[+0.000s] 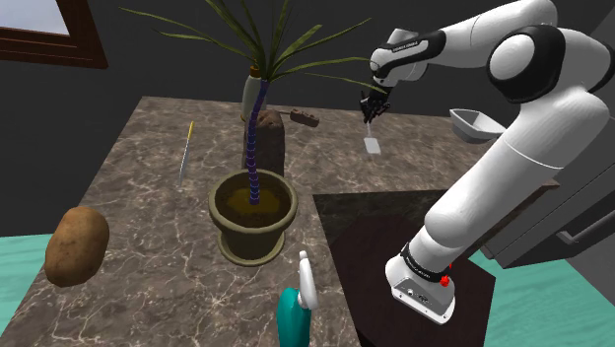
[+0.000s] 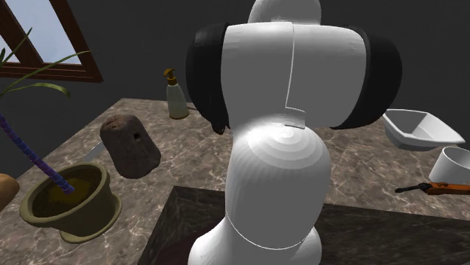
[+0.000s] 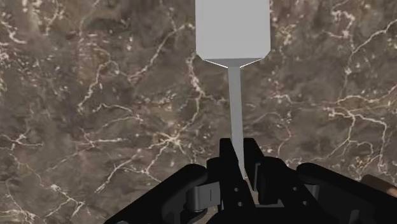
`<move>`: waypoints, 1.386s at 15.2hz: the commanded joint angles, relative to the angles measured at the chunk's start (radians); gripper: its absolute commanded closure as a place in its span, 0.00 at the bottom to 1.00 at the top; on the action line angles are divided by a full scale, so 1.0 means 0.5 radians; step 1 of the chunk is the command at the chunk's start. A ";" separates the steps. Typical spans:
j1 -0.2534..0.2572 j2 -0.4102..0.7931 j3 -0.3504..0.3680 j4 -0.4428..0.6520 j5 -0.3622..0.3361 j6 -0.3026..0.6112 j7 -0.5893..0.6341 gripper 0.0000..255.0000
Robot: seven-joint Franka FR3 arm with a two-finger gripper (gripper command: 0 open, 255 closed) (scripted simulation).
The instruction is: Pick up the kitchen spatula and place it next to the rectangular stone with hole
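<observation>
As the wrist view shows it, the claw is closed narrow on the thin handle end of the grey spatula, and the rest of the spatula reaches straight out from it. In the shoulder view we see the spatula held just under the claw, over the far part of the counter. Whether the blade touches the surface, we cannot tell. The brown stone with the hole stands apart, to the shoulder view's left of the spatula, behind the potted plant. The counter is dark brown marble with pale veins, the walls are dark grey, a brown-framed window sits in the corner, and the floor is teal. The spatula's long axis is about level: handle in the claw, wide flat blade reaching out sideways over the counter.
</observation>
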 commanded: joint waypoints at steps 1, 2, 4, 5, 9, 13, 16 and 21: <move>-0.001 -0.020 0.000 0.033 -0.008 -0.053 0.002 1.00; -0.001 -0.029 0.001 0.051 -0.012 -0.079 0.005 1.00; 0.000 -0.047 0.003 0.087 -0.019 -0.132 0.010 1.00; 0.001 -0.056 0.004 0.105 -0.022 -0.158 0.013 1.00; 0.002 -0.085 0.008 0.184 -0.032 -0.264 0.020 1.00; 0.004 -0.107 0.012 0.269 -0.039 -0.371 0.025 1.00; 0.005 -0.118 0.014 0.338 -0.042 -0.450 0.028 1.00; 0.007 -0.129 0.018 0.462 -0.044 -0.584 0.030 1.00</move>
